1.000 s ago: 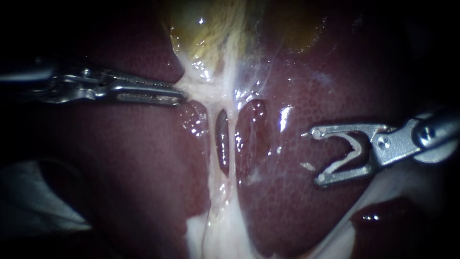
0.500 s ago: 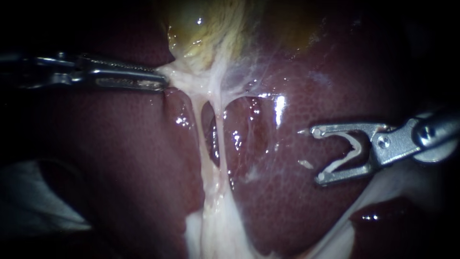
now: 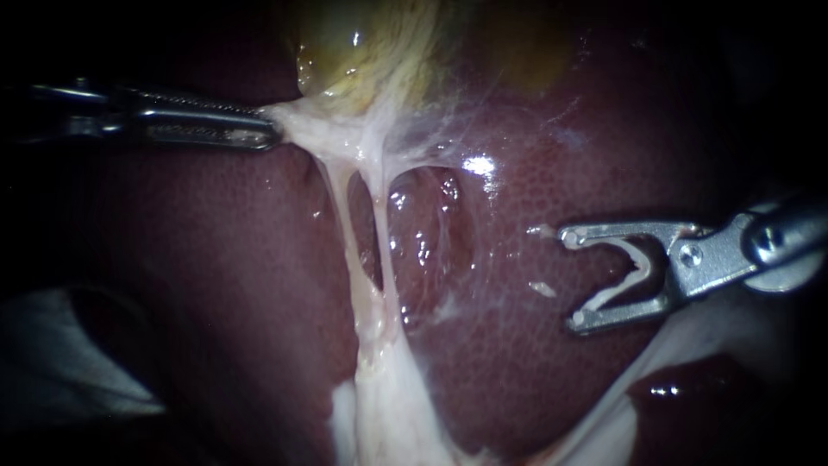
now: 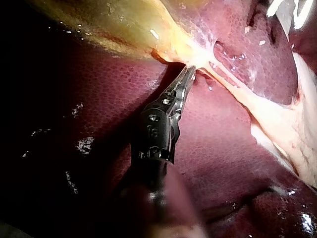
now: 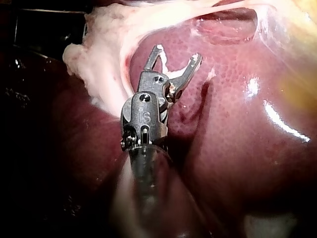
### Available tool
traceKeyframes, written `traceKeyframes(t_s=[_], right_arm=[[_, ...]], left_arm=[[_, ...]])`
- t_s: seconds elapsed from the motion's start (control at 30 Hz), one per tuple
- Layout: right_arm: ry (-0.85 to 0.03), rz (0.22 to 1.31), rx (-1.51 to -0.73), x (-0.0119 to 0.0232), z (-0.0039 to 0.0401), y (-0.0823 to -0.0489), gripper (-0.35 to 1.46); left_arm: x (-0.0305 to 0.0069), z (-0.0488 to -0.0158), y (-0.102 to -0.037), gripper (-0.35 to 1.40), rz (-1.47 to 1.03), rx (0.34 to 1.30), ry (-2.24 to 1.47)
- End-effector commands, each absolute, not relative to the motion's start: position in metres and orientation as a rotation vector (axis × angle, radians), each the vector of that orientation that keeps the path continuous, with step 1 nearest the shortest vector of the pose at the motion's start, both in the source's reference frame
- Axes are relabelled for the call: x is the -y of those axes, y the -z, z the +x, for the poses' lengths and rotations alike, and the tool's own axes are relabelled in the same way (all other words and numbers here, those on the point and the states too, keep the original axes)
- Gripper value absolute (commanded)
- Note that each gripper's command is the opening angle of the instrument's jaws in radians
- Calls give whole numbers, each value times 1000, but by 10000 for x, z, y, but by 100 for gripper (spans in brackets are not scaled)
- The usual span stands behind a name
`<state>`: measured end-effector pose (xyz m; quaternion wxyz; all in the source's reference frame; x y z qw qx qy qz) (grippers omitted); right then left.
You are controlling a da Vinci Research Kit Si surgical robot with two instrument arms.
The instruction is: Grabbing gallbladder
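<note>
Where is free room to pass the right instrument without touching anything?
Bare liver lies between the stretched pale strands and the open right instrument, and below the left instrument. Crowded under the gallbladder, where the left jaws grip them.

left instrument (image 4: 189, 75) clamping gallbladder (image 4: 116, 25) edge, liver (image 4: 213, 144) beneath

The liver (image 3: 535, 362) is dark maroon with pale stippling; the gallbladder (image 3: 345, 52) yellow-green; the stretched membrane (image 3: 384, 345) creamy white; the left instrument (image 3: 272, 129) and right instrument (image 3: 569, 280) silver-grey.
</note>
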<state>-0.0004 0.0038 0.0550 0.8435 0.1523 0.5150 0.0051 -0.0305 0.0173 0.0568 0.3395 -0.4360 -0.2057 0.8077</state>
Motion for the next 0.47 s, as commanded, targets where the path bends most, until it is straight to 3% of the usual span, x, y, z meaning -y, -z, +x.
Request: traceKeyframes(t_s=[0.03,0.47], right_arm=[[-10,322,-1088,-38,-4,-550,50],[-10,321,-1088,-38,-4,-550,50]], left_arm=[[-173,-305,-568,-35,-1134,532,-2103],[-172,-309,-569,-35,-1133,529,-2102]])
